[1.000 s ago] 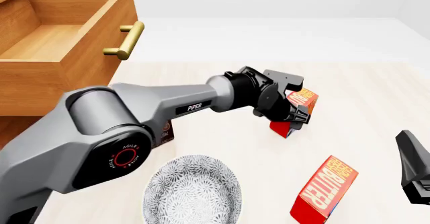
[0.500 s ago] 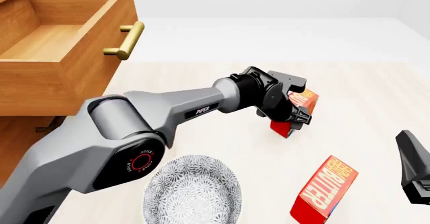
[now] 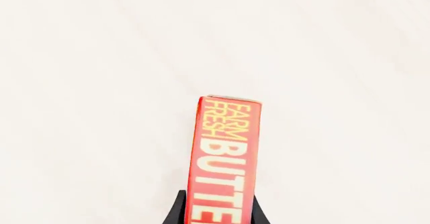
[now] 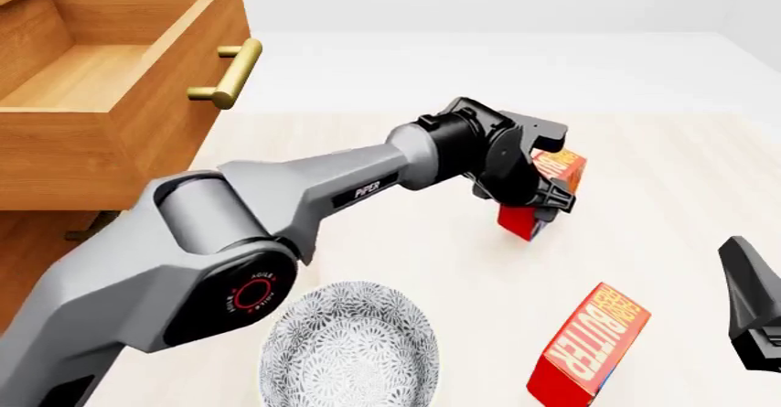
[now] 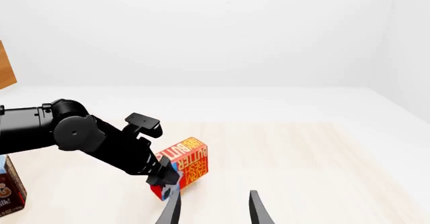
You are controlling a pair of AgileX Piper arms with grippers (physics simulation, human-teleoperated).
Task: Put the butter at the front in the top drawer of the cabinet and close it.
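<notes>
Two identical red butter cartons show. My left gripper (image 4: 546, 204) is shut on one butter carton (image 4: 557, 176) at mid-table and holds it tilted, at or just above the tabletop; it also shows in the left wrist view (image 3: 227, 153) between the dark fingers (image 3: 178, 212), and in the right wrist view (image 5: 185, 164). The other butter carton (image 4: 591, 343) stands nearer the camera, front right, apart from both grippers. My right gripper (image 5: 213, 211) is open and empty, and shows at the right edge of the front view (image 4: 749, 308). The top drawer (image 4: 128, 87) of the cabinet (image 4: 49, 219) stands pulled open at the far left, brass handle (image 4: 232, 73) outward.
A patterned grey bowl (image 4: 350, 352) sits at the front, left of the free carton. The chocolate pudding box (image 5: 7, 190) stands near the cabinet, mostly hidden behind my left arm in the front view (image 4: 302, 239).
My left gripper has moved a little right and up with the butter carton in its hold, and the arm has stretched further out. The right gripper and the other carton have not moved.
</notes>
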